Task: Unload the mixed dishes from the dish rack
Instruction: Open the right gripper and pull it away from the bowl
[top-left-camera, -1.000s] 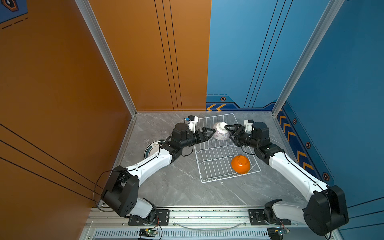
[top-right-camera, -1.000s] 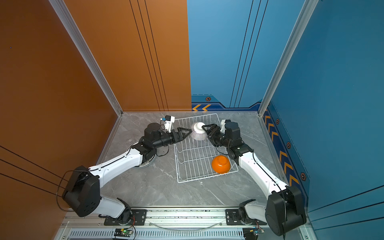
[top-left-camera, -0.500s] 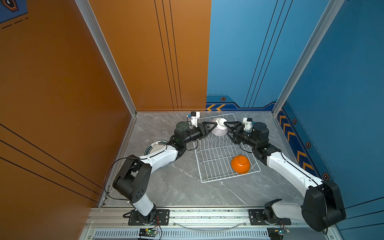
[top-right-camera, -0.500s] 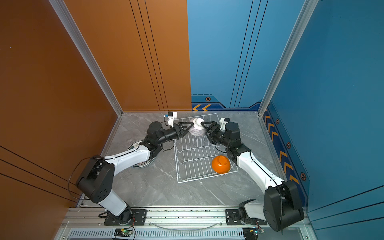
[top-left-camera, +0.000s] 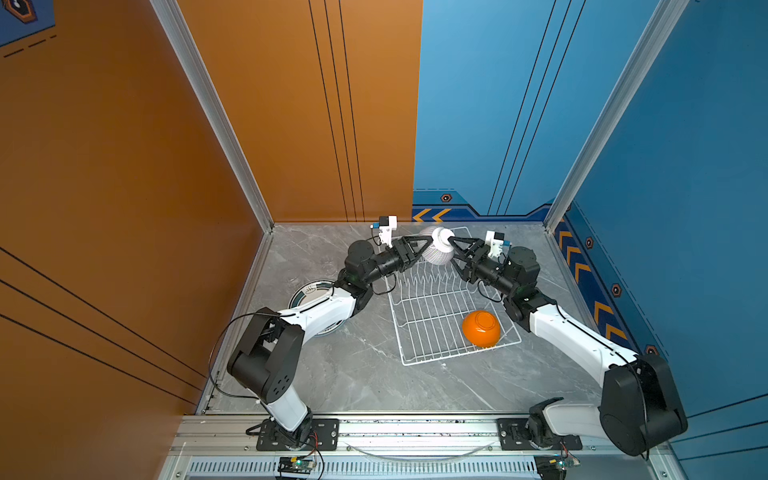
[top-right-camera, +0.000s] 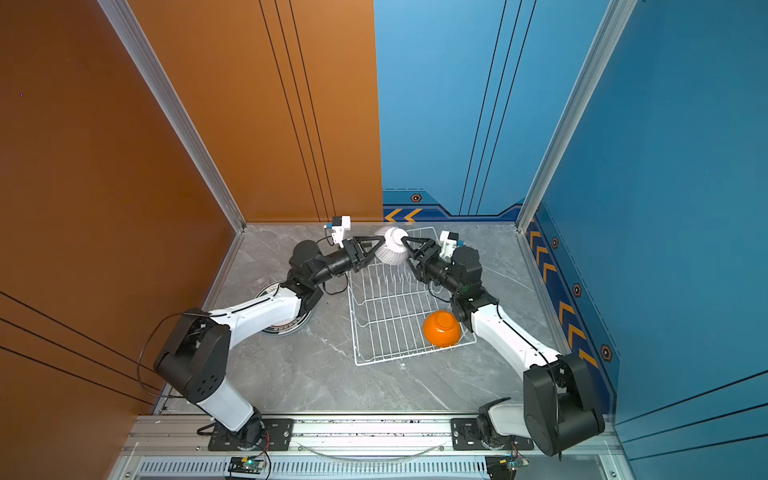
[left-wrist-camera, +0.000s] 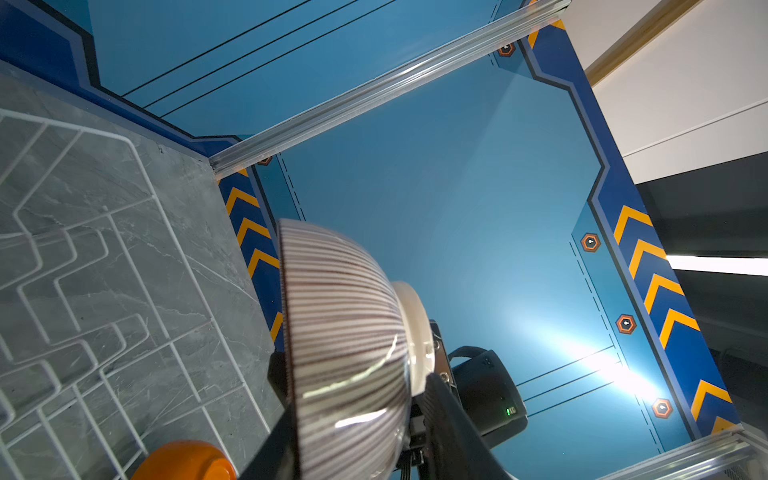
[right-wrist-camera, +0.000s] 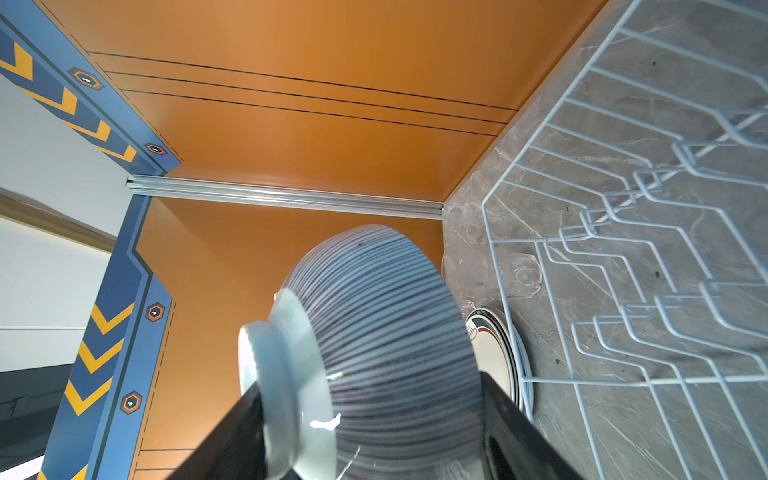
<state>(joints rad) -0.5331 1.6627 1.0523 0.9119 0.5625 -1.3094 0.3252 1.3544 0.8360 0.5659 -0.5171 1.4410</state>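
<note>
Both top views catch the striped bowl (top-left-camera: 440, 252) held aloft over the far end of the dish rack (top-left-camera: 457, 354), close to the back wall where the orange panel meets the blue. The right gripper (top-left-camera: 453, 252) clamps it, with one finger (right-wrist-camera: 511, 415) by the rim and the other at the white foot. The left gripper (top-left-camera: 428, 248) is closing on the same bowl from the opposite side, one finger (left-wrist-camera: 453, 428) laid against the foot.

Upright prongs stand just below the bowl. An orange bowl (top-left-camera: 481, 328) sits upside down in the rack's near right corner, just beside the right forearm.

Left of the rack, stacked plates (top-left-camera: 309, 293) lie on the grey table (top-left-camera: 353, 374), partly under the left arm. The right wrist view shows a faint clear tumbler (right-wrist-camera: 521, 274) on the table just outside the rack's wire rim. Open tabletop stretches between the rack's near edge and the front rail.
</note>
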